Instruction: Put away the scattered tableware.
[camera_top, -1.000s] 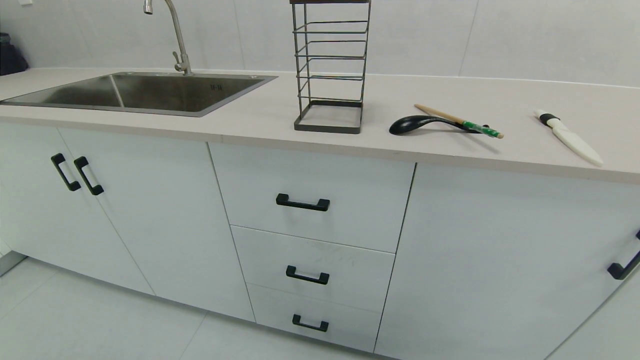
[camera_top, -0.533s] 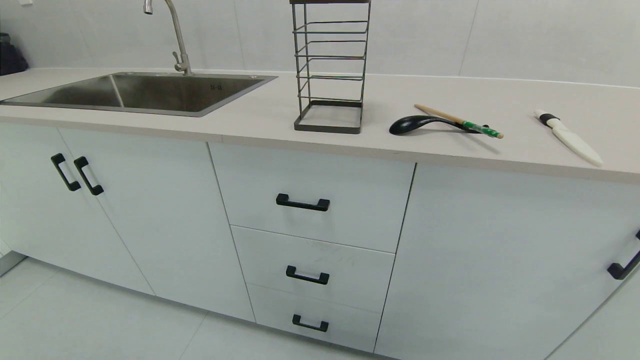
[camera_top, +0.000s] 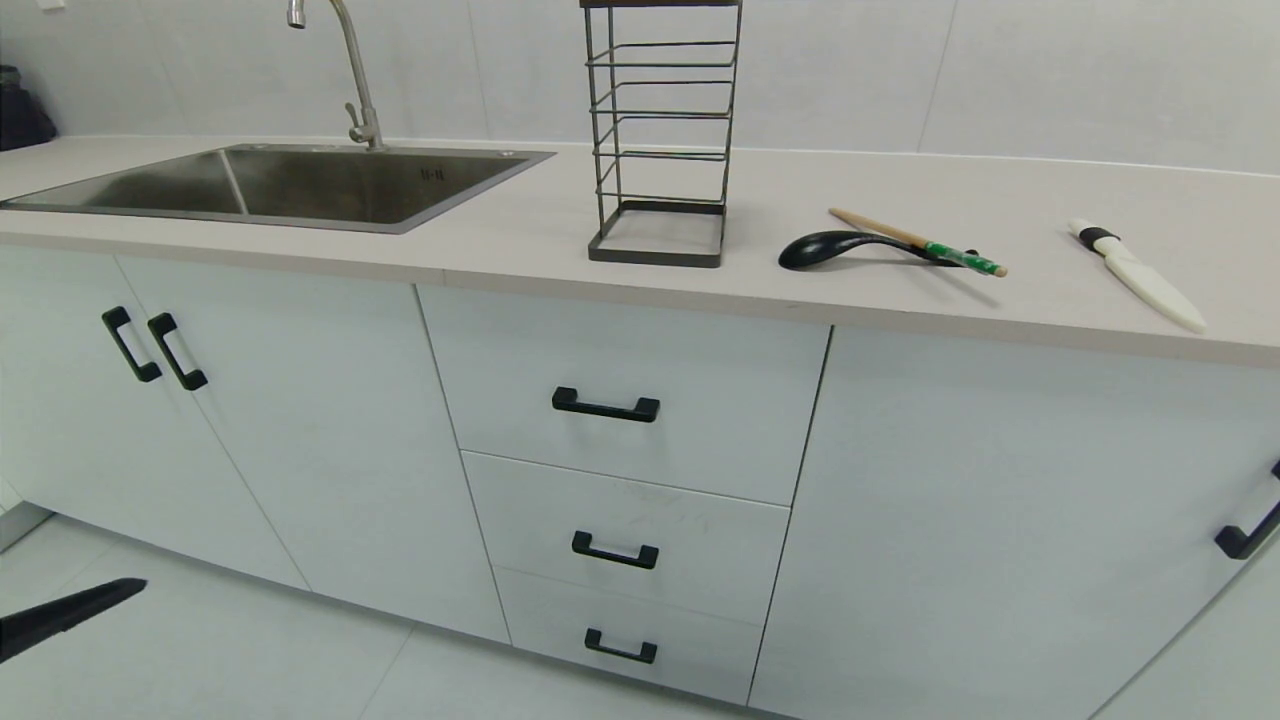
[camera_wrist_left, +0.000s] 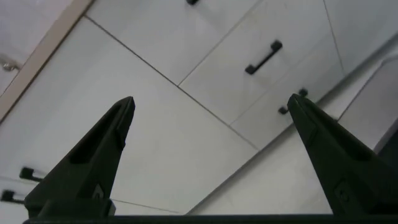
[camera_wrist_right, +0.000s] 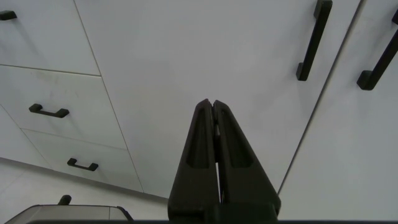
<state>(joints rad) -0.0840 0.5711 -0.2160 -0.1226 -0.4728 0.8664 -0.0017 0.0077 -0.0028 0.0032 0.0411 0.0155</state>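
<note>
Head view: spoon (camera_top: 835, 247), chopsticks (camera_top: 915, 242) and knife (camera_top: 1140, 275) lie on the tabletop (camera_top: 520, 240), right of the rack (camera_top: 660, 130). Chopsticks and knife run from upper left to lower right. Left jaws are spread wide, low at the lower left of the frame. Right jaws are pressed together. I judge the right arm nearer.

The left gripper (camera_wrist_left: 211, 102) and right gripper (camera_wrist_right: 212, 102) had long, tapering, matte black fingers (camera_wrist_left: 93, 162), seemingly plastic.

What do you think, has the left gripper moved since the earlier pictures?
Yes: the left gripper's black finger has entered from the left edge, below the black cupboard door handles.
</note>
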